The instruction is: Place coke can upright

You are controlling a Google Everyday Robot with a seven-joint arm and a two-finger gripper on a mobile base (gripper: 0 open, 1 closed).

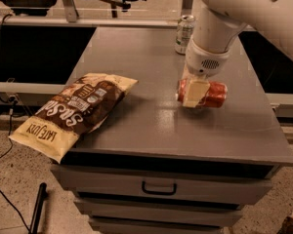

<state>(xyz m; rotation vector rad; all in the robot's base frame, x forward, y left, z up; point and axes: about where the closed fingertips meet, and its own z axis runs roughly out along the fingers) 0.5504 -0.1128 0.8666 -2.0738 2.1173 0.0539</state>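
Observation:
The coke can (216, 94) is red and lies on its side, right of the middle of the grey cabinet top (136, 48). My gripper (196, 92) comes down from above and straddles the can's left part. Its cream near finger (195, 93) covers the can's front, and the far finger is hidden behind the can. The gripper looks shut on the can. A dark shadow lies right under the can, which is at or barely above the surface.
A silver-green can (185, 33) stands upright at the back of the top, just behind my arm. A brown and cream chip bag (73, 112) lies at the left and hangs over the front-left edge. Drawers (158, 186) are below.

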